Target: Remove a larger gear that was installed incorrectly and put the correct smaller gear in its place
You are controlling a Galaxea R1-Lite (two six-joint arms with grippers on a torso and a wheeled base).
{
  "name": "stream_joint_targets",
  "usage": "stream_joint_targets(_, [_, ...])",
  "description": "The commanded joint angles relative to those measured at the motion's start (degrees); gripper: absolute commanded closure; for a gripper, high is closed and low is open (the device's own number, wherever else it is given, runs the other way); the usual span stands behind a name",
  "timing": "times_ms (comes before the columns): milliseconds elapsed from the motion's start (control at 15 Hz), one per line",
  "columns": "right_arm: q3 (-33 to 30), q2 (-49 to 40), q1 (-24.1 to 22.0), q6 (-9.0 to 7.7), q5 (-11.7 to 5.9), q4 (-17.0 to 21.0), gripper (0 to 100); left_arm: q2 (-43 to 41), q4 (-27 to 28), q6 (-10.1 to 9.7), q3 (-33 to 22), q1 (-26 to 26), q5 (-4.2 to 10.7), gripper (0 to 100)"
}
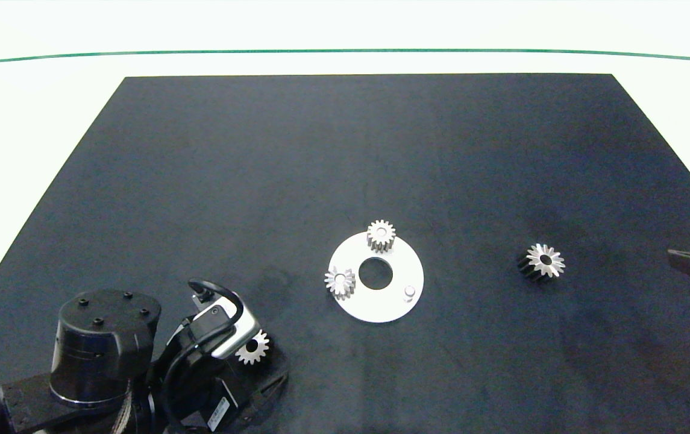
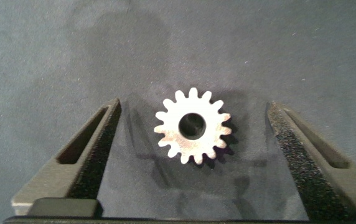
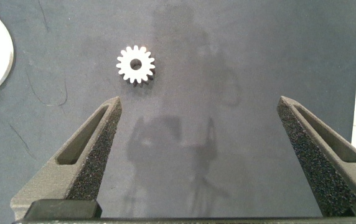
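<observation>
Two small gears sit on the white disc (image 1: 399, 304); one peg (image 1: 408, 293) bare | left gripper (image 2: 193, 149) open astride the smaller gear (image 2: 193, 125), near the mat's (image 1: 260, 181) front-left corner | larger gear (image 1: 542, 261) lies toward the right edge | right gripper (image 3: 196, 134) open, idle | advice: centre, then close evenly on the teeth.

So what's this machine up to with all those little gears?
It is swapping gears on a round white plate. The larger gear already lies off to the side on the black mat. The left tool hangs open around the smaller gear, not gripping yet. The right tool waits open at the mat's edge.
</observation>
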Motion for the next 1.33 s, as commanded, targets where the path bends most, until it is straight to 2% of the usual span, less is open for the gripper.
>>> stream_joint_targets(67, [0.03,-0.01,0.03,-0.03,-0.10,0.08,0,0.03,-0.22,0.12,-0.01,0.04,0.37,13])
stream_joint_targets(1333, [0.12,-0.09,0.03,-0.12,-0.10,0.08,0,0.29,-0.13,-0.59,0.43,-0.93,0.37,50])
